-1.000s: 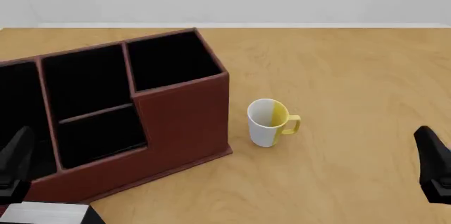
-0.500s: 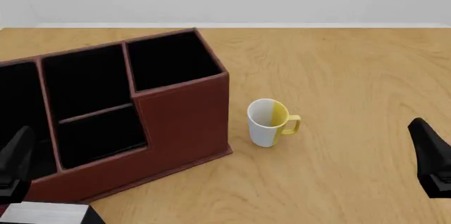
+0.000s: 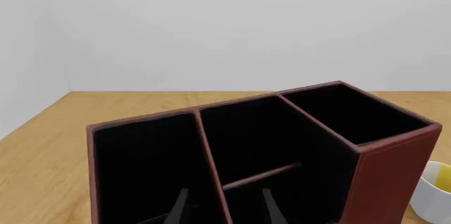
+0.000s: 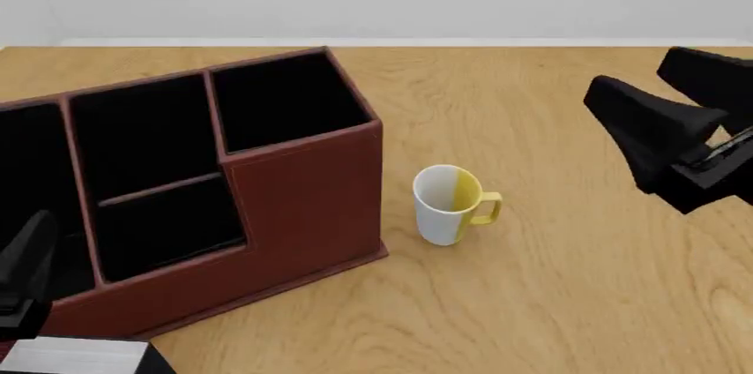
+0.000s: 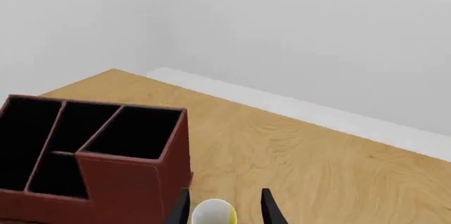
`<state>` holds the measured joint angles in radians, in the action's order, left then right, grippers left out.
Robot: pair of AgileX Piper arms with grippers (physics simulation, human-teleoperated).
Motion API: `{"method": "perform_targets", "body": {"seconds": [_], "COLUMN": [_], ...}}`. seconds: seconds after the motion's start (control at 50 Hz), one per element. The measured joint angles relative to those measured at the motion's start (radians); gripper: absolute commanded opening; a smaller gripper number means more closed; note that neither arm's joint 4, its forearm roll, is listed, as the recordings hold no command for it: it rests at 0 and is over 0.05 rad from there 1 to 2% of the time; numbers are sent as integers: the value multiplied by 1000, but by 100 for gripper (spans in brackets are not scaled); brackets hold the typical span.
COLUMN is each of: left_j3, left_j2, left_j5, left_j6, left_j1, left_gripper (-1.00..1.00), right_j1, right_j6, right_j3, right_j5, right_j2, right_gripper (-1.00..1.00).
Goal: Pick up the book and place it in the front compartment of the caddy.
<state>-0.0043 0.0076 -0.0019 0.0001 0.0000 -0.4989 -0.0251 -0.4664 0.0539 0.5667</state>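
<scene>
While the book (image 4: 73, 358) lay flat at the bottom-left corner of the front view, pale face up with a black edge showing, it sat just in front of the caddy's near wall and partly ran out of frame. Left gripper (image 4: 21, 279) showed at the left edge just above the book, dark against the caddy; from this view I couldn't tell its spread. In the left wrist view its fingers (image 3: 181, 209) appeared as two dark tips apart, nothing between them, pointed into the caddy (image 3: 268, 150).

Caddy (image 4: 212, 189) filled the left half of the front view: reddish-brown walls, black inside, low stepped compartment at its near side, taller ones behind. All visible compartments looked dark inside.

Mug (image 4: 451, 204), white and yellow, stood upright on the bench (image 4: 553, 303) just right of the caddy's right corner, not touching, handle pointing right.

Right gripper (image 4: 659, 140) sat at the upper right of the front view, well apart from the mug. Right wrist view showed its fingers (image 5: 269, 205) apart and holding nothing, with the mug (image 5: 213, 212) seen between the tips and the caddy (image 5: 105, 150) at lower left.
</scene>
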Motion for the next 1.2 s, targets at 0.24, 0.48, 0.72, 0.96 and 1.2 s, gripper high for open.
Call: {"method": "perform_targets", "body": {"seconds": [0.24, 0.48, 0.72, 0.96, 1.2], "left_j3": [0, 0, 0, 0, 0], "left_j2": [0, 0, 0, 0, 0], "left_j5": [0, 0, 0, 0, 0], "left_j6": [0, 0, 0, 0, 0], "left_j1": [0, 0, 0, 0, 0], "left_gripper": [100, 100, 100, 100, 100], "right_j1": [-233, -418, -566, -689, -772], "right_j6": [-67, -120, -113, -81, -80], "right_j3": [-214, -389, -529, -681, -819], "right_j5": [-131, -373, -591, -765, -880], "right_j2": [202, 330, 426, 538, 669], "right_gripper": [100, 100, 100, 100, 100]}}
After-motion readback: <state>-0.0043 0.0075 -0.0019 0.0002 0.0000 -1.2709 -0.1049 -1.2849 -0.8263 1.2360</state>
